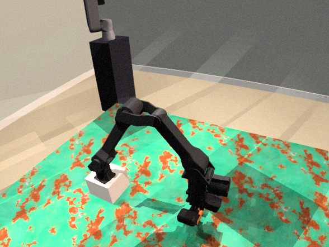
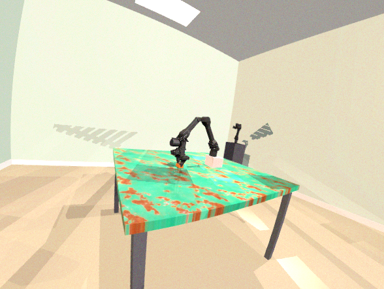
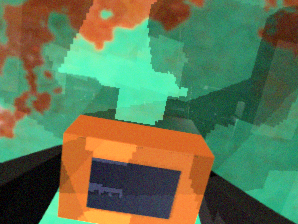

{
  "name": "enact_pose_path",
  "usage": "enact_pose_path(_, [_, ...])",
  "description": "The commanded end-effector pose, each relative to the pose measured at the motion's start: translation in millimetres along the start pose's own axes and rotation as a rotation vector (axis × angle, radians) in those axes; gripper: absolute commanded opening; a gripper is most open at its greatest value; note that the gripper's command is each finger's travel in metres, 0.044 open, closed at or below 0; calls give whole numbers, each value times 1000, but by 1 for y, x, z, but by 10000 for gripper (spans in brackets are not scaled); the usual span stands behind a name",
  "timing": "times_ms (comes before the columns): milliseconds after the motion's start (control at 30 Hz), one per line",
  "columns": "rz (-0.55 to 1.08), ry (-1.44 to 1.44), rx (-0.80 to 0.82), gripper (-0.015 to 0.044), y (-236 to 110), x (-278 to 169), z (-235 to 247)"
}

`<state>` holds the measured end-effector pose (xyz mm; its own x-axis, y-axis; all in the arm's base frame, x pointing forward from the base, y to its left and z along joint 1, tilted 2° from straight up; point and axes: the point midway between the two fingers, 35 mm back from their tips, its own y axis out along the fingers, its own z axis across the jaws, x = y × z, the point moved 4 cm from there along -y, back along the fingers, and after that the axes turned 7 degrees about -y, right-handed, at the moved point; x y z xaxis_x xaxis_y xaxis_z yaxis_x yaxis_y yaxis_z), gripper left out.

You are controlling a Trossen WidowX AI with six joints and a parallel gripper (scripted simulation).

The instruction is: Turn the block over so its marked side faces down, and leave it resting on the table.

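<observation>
The orange block (image 1: 200, 215) (image 2: 179, 165) (image 3: 137, 131) is low at the table (image 1: 56, 221) (image 2: 176, 196). Its marked side, a dark blue rectangular panel (image 3: 132, 190), faces up toward the wrist camera. My gripper (image 1: 198, 217) (image 2: 180, 164) (image 3: 133, 166) points down over the block, and its black fingers lie against the block's left and right sides in the wrist view. It looks shut on the block. The near finger hides much of the block in the top view. Whether the block's underside touches the table is hidden.
The arm's base stands on a white box (image 1: 106, 190) (image 2: 213, 161) on the table. A dark pedestal (image 1: 120, 72) (image 2: 234, 152) with another device on it stands beyond the table's far edge. The arm's shadows fall around the block.
</observation>
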<state>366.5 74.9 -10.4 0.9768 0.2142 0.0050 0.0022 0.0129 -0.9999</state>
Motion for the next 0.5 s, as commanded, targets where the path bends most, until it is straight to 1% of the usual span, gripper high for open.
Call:
enact_pose_path(0, [5, -3, -4, 256, 2, -2, 0])
enact_pose_path(467, [5, -3, -4, 163, 2, -2, 0])
